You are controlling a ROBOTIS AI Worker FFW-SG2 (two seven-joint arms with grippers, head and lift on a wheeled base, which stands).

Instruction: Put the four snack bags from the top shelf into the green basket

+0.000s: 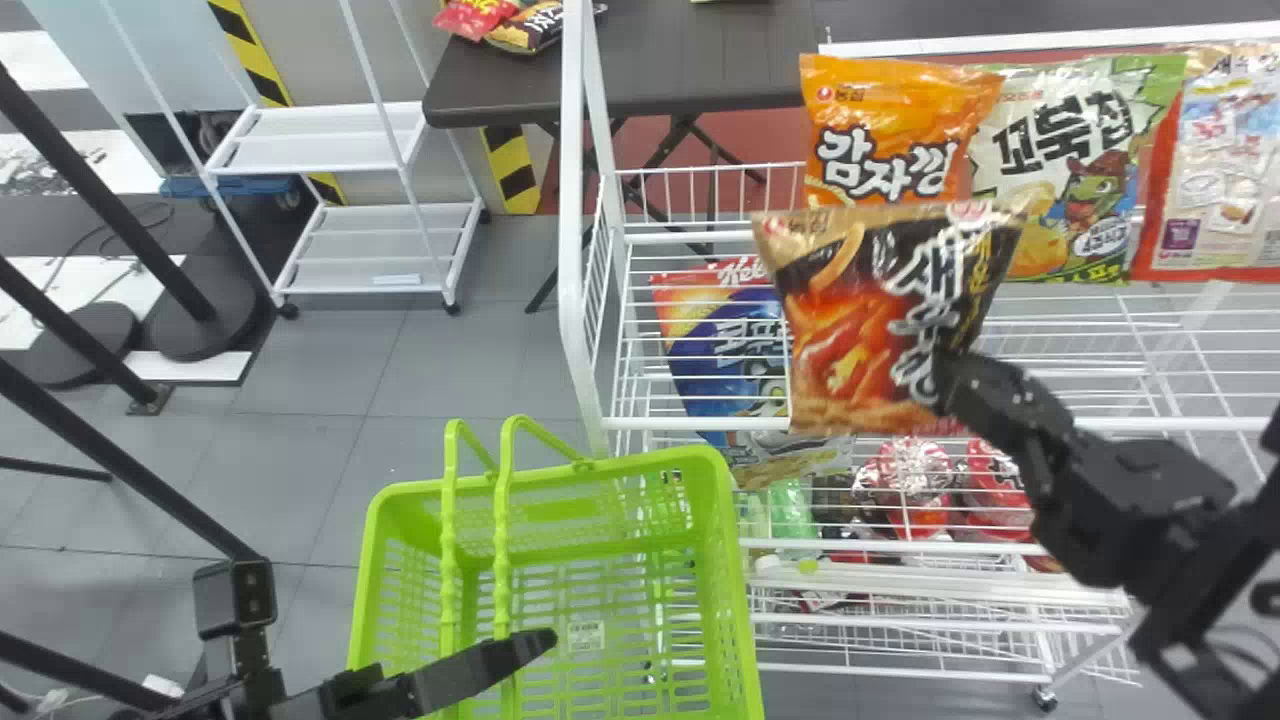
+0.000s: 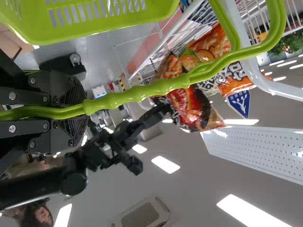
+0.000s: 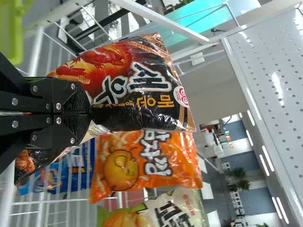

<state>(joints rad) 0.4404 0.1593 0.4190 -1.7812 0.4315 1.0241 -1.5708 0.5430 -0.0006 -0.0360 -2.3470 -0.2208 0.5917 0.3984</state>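
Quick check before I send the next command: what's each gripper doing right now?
Left gripper: closed on the green basket's handles.
Right gripper: closed on the black and red snack bag.

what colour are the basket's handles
The handles are lime green, seen best in the left wrist view.

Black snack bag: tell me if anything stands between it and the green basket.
Nothing visible separates the bag from the right half of the basket in the head view; raised handles, held by the left gripper, stand over its left half.
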